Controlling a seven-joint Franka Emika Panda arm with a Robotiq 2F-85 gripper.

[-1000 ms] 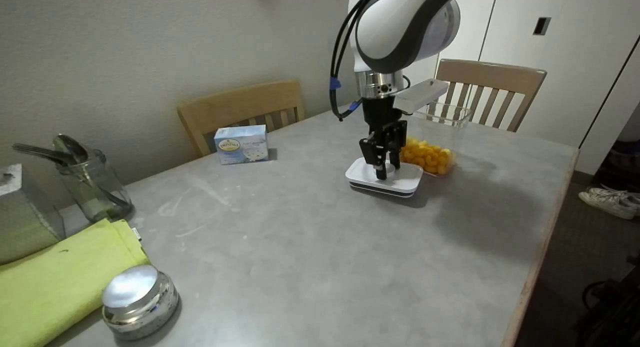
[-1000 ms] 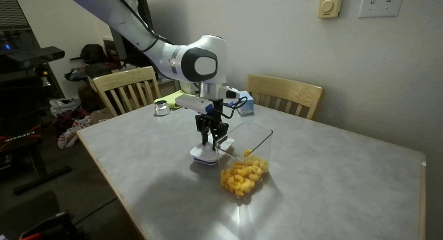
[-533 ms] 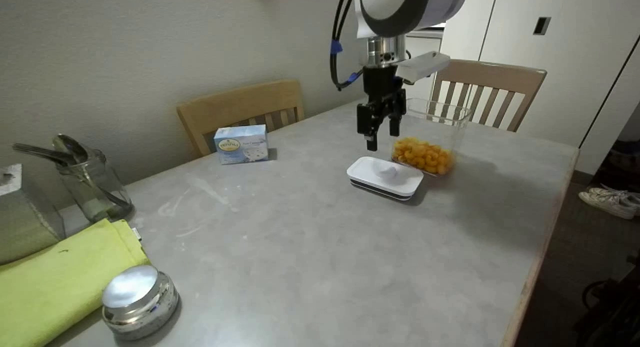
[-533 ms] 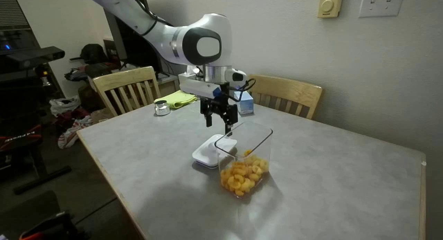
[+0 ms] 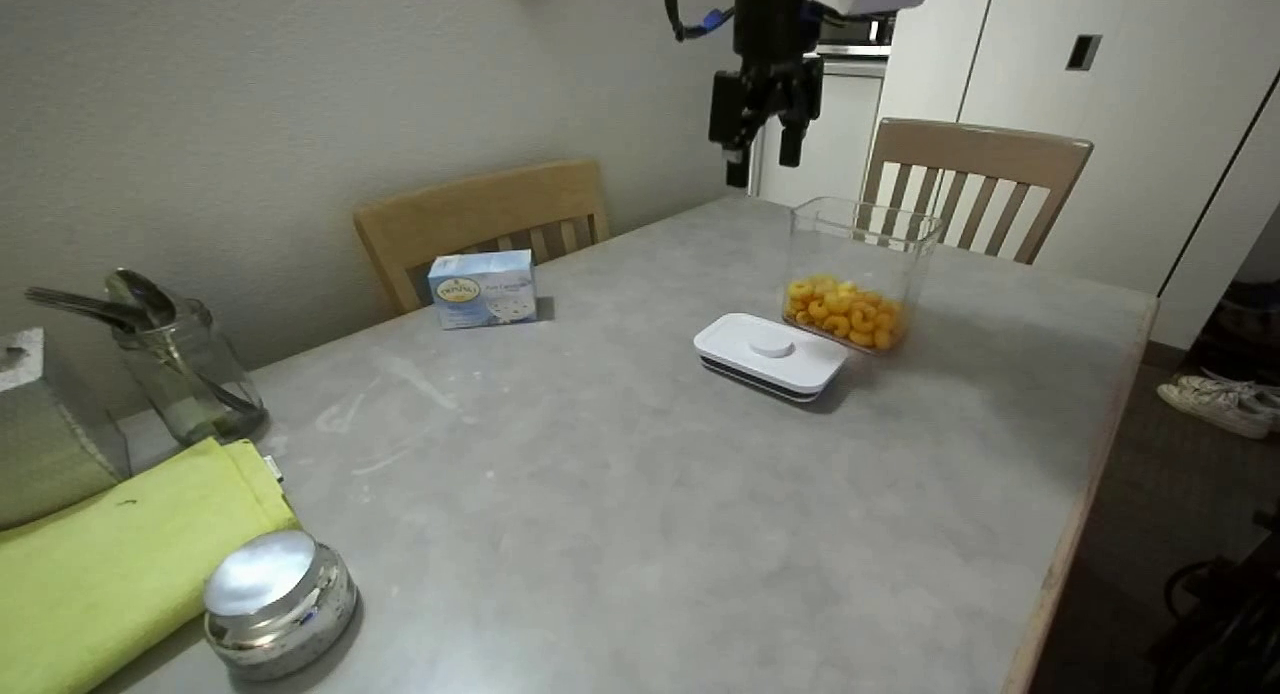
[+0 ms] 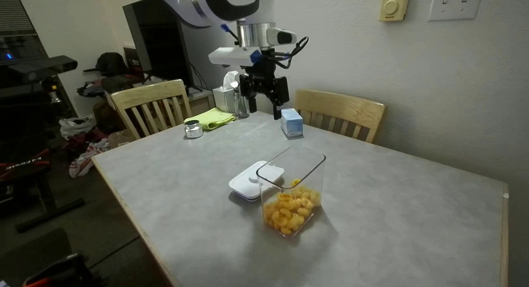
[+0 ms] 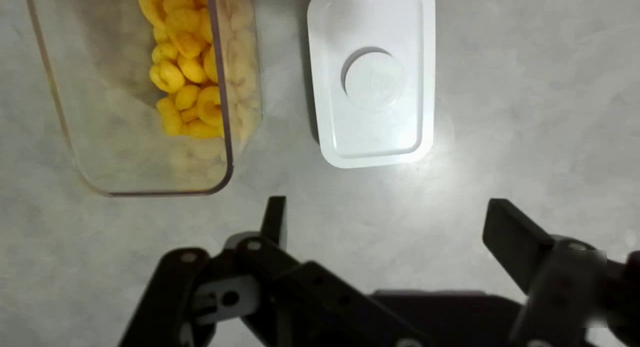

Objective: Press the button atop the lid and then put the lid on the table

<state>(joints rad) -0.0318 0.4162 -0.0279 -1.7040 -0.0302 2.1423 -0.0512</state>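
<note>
The white rounded-rectangular lid (image 5: 735, 340) lies flat on the grey table (image 5: 600, 494), button side up. It shows in both exterior views (image 6: 247, 188) and in the wrist view (image 7: 375, 132). The button (image 7: 376, 81) is a round, white, raised knob at its centre, also visible in the exterior views (image 5: 770, 345) (image 6: 253, 177). My gripper (image 5: 763, 164) is open and empty, high above the table and well clear of the lid. In the wrist view its fingers (image 7: 387, 214) are wide apart with only tabletop between them.
A clear, lidless container (image 6: 292, 208) with yellow pasta stands right beside the lid. A blue tea box (image 5: 485, 290) stands near the wall edge. A shiny metal jar (image 5: 280, 604), a yellow cloth (image 5: 130, 554) and a glass jar with utensils (image 5: 195, 374) sit at one end.
One second ago my fingers were down around the lid's button. They have opened, let go and risen straight up. The lid has shifted only slightly and stays on the table.
</note>
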